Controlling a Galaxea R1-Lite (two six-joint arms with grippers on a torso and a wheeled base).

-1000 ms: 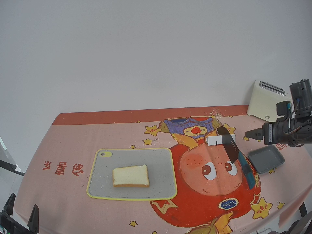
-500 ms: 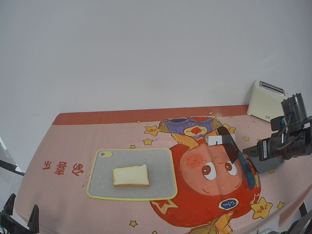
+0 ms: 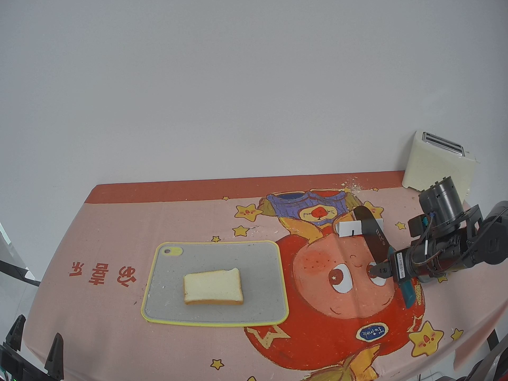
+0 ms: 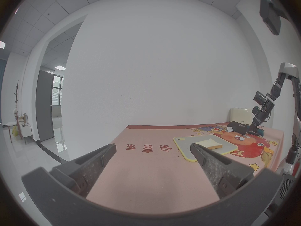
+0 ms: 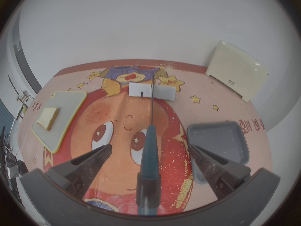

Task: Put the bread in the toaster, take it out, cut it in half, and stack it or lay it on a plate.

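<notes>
Cartoon tablecloth (image 3: 106, 228): right jaws spread wide astride knife handle (image 5: 149, 148); left jaws apart.

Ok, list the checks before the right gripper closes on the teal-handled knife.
1. Right gripper open: ok.
2. Teal-handled dark-bladed knife centred between its fingers: ok.
3. Blade propped on the white block holder: ok.
4. Fingers low enough around the handle: cannot tell.
5. Pale bread slice flat on the grey yellow-rimmed cutting board: ok.
6. Grey square plate apart from the handle: ok.
</notes>
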